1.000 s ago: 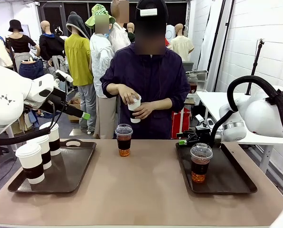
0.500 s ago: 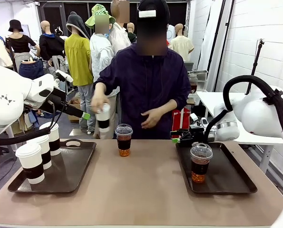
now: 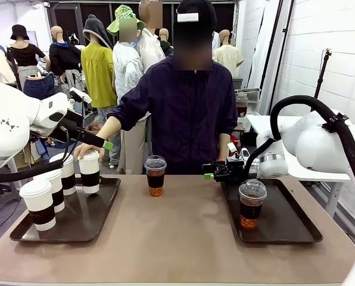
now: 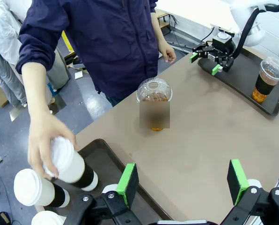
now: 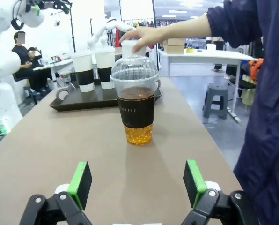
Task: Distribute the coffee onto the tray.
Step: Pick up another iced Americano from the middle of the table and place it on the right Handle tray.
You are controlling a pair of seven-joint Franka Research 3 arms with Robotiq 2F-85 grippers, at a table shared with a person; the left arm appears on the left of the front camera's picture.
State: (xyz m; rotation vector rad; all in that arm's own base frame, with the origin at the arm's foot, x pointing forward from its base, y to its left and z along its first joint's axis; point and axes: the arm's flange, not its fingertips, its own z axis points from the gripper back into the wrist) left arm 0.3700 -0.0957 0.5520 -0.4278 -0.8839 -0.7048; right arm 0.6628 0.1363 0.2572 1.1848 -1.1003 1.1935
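Jaws stand released and empty on left gripper (image 4: 182, 183) and right gripper (image 5: 137, 183). One clear dome-lidded plastic coffee cup (image 3: 155, 176) stands centred on the counter (image 3: 177, 238); person's hand (image 3: 82, 151) holds white sleeved paper cup (image 3: 90, 173) on left dark tray (image 3: 88, 214).

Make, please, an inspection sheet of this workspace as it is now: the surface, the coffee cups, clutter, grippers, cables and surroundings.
Surface: brown table carrying a left tray and a right tray.
Job's things: three paper cups stand on the left tray. A fourth paper cup is also on it, with the person's hand on its lid. The middle clear cup stands on the bare table between the trays. The other clear cup stands on the right tray.
Clutter: nothing seen.
Grippers: left gripper open, holding nothing, near the left tray. Right gripper open, holding nothing, facing the middle clear cup.
Cables: black hose arching over the right arm, off the table.
Surroundings: person at the far side; white wall at the right.
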